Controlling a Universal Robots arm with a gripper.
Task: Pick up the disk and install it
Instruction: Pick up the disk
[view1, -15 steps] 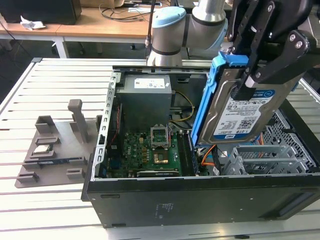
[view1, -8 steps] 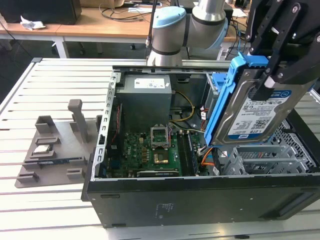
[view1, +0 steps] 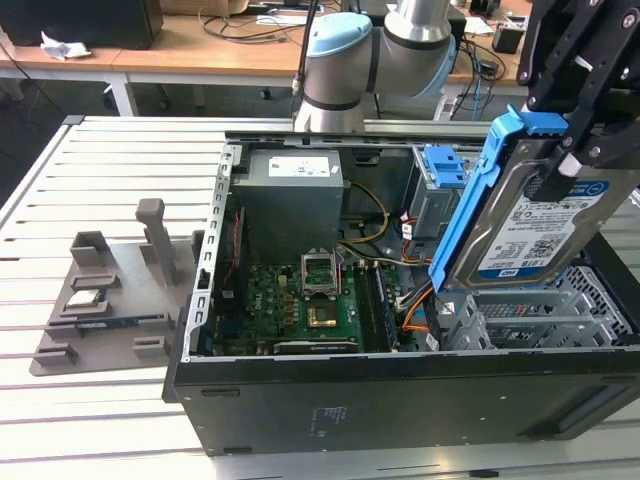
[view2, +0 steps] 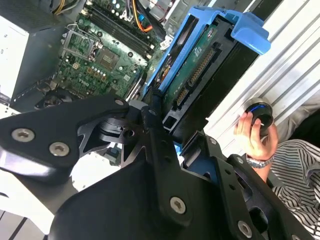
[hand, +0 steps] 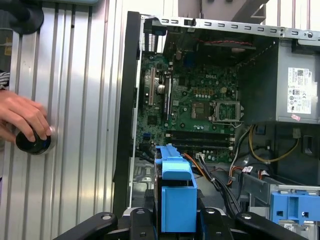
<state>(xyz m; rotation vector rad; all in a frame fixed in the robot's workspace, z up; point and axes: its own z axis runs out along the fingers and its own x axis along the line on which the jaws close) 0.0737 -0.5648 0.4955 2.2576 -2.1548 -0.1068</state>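
- The gripper (view1: 575, 150) is pinching the disk (view1: 535, 220); the jaws are pressing against its two opposite faces, spread only as wide as the disk is thick.
- In the second wrist view, the black fingers (view2: 159, 117) are bearing on the blue bracket at the disk's (view2: 200, 65) connector end.
- In the first wrist view, the gripper (hand: 177, 222) is flanking the bracket edge of the disk (hand: 177, 200).
- The disk is hanging clear of the computer case (view1: 400, 390), tilted, above the metal bay at the exterior view's right end of the case, touching nothing but the jaws.
- A white-and-blue label with dark print and barcode blocks is facing the exterior camera on the disk's silver face.
- A white label with fine print is sitting on the grey power supply (view1: 290, 195), at the far side of the case.
- The blue-tabbed drive cage (view1: 445, 185) is standing inside the case, just beyond the disk.
- The green motherboard (view1: 300, 300) is lying exposed in the case floor.
- A person's hand (hand: 22, 117) is resting on a black knob (hand: 32, 142) on the slatted table (view1: 100, 160), beside the case.
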